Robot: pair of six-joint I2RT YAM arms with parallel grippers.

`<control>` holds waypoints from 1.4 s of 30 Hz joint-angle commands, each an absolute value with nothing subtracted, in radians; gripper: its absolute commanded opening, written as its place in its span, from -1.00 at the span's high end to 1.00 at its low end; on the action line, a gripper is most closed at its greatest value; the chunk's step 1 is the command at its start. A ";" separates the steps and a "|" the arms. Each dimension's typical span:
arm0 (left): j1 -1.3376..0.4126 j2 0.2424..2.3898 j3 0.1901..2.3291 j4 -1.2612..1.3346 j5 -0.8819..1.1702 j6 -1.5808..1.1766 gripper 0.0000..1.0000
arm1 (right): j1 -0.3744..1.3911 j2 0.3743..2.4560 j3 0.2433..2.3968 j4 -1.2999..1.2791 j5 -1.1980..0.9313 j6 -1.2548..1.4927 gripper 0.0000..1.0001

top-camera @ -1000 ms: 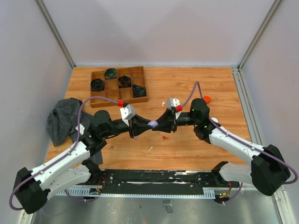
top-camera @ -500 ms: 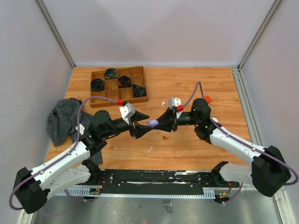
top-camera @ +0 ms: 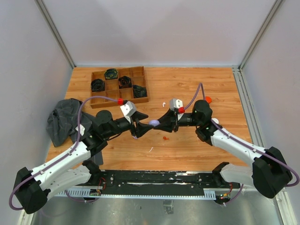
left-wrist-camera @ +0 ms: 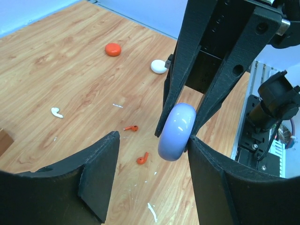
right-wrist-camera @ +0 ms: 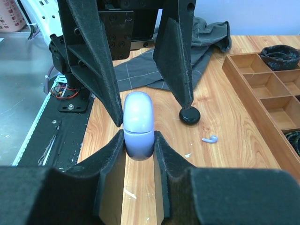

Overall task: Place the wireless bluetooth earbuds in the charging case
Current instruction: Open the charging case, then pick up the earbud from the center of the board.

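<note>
The lavender charging case [top-camera: 153, 123] is closed and held above the table. My right gripper [right-wrist-camera: 139, 138] is shut on its lower half [right-wrist-camera: 138, 124]. My left gripper [left-wrist-camera: 152, 140] is open around the case [left-wrist-camera: 177, 132]: one finger lies close beside it, the other stands well apart. Two orange-red earbuds [left-wrist-camera: 131, 127] [left-wrist-camera: 142, 159] lie on the wood below, and one shows in the top view [top-camera: 165, 138]. A lavender earbud [right-wrist-camera: 210, 138] lies on the wood beyond the case.
A wooden compartment tray [top-camera: 119, 86] with dark items stands at the back left. A grey cloth [top-camera: 63, 119] lies at the left edge. An orange puck [left-wrist-camera: 112, 48], a white puck [left-wrist-camera: 159, 66], a black puck [right-wrist-camera: 190, 115] and a white earbud [left-wrist-camera: 56, 112] lie about.
My left gripper's jaws have spread wider around the case. The right gripper keeps its hold, and the case has shifted slightly away from the near edge.
</note>
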State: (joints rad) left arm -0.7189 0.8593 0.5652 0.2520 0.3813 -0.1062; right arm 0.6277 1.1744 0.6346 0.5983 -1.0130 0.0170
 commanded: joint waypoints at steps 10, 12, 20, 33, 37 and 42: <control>-0.716 0.820 0.637 0.235 0.238 -0.131 -0.29 | 0.614 1.166 0.607 0.619 -1.042 -0.038 0.98; -0.714 0.820 0.639 0.232 0.231 -0.136 -0.32 | 0.615 1.169 0.607 0.619 -1.041 -0.041 0.98; -0.712 0.807 0.651 0.174 0.203 -0.191 -0.56 | 0.617 1.168 0.579 0.620 -0.952 -0.081 0.96; -0.711 0.875 0.669 -0.222 -0.040 -0.463 -0.65 | 0.648 1.175 0.387 0.822 -0.670 -0.041 0.98; -0.712 0.915 0.645 -0.236 -0.037 -0.466 -0.65 | 0.662 1.202 0.330 0.904 -0.634 -0.014 0.98; -0.712 1.018 0.644 -0.223 -0.030 -0.459 -0.69 | 0.664 1.250 0.280 1.035 -0.578 0.008 0.99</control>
